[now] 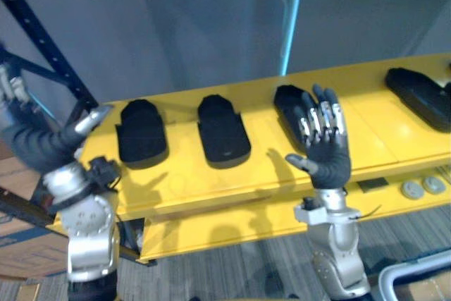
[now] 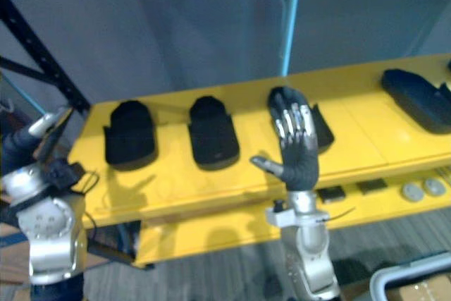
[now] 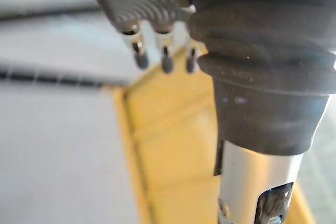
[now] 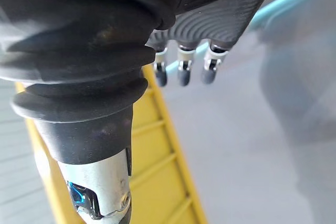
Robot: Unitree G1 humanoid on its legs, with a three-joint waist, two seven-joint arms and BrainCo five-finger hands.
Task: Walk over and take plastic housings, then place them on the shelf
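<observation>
Setting: warehouse or factory stockroom. Yellow shelf boards (image 1: 366, 146) on a dark perforated rack post (image 1: 42, 40) at left, black plastic housings (image 1: 222, 132) laid in a row, cardboard box (image 1: 17, 248) near left.

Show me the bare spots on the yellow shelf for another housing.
Widest bare patch: between the third housing, behind the right hand, and the far-right housing. The front strip of the shelf is also bare. The left housing and second housing leave narrow gaps.

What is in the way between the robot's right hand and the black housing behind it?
Nothing visible is. The open right hand is raised right in front of the black housing on the yellow shelf, hiding part of it. I cannot tell if they touch.
</observation>
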